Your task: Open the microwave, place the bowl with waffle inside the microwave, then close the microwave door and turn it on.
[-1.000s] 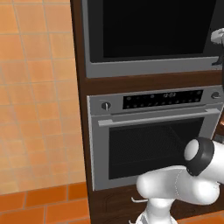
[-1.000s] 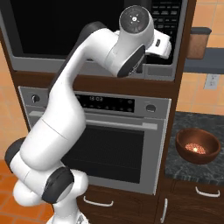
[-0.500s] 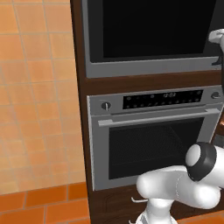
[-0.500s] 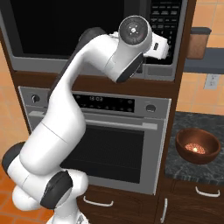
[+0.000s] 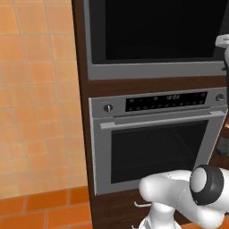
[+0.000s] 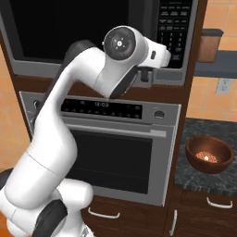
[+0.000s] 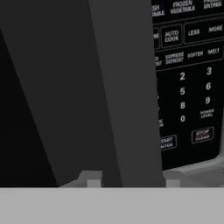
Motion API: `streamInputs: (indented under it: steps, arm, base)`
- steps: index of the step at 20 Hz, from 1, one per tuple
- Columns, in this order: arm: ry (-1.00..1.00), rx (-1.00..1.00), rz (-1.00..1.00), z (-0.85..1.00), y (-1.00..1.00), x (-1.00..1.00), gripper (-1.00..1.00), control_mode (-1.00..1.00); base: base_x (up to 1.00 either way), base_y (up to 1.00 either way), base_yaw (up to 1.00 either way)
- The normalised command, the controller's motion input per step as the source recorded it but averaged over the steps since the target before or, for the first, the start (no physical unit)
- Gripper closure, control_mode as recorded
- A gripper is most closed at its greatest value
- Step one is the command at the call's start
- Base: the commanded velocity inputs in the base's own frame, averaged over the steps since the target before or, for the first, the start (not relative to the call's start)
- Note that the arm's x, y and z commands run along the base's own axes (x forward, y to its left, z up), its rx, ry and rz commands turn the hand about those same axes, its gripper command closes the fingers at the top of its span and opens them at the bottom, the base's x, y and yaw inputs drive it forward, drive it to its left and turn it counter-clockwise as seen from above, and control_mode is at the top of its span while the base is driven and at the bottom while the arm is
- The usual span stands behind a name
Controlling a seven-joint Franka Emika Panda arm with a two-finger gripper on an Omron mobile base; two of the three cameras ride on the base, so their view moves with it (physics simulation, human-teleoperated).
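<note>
The microwave (image 6: pixel 92 37) filled the top of the right base view, door shut. The gripper (image 7: pixel 131 179) sat around its handle (image 7: pixel 122 87), fingers partly closed; a firm hold was unclear. Best to squeeze snugly, then pull straight.

microwave (image 6: pixel 88 37) above oven (image 6: pixel 115 148) | bowl (image 6: pixel 209 154) on counter (image 6: pixel 203 183), right of oven

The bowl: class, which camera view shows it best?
The right base view: the bowl sits whole on the dark counter beside the oven. The left base view catches a sliver at its right edge.
</note>
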Motion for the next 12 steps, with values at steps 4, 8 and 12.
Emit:
streamInputs:
  steps: [4, 8, 12]
  arm:
    - [0.0, -0.2, -0.17, -0.07, 0.1, -0.79, 1.0, -1.0]
    - [0.0, -0.09, -0.3, -0.03, 0.25, -0.93, 1.0, -1.0]
    - [0.0, -0.07, -0.32, -0.21, 0.24, -0.97, 1.0, -1.0]
  base:
    - [0.0, 0.0, 0.0]
    - [0.0, 0.0, 0.0]
    - [0.0, 0.0, 0.0]
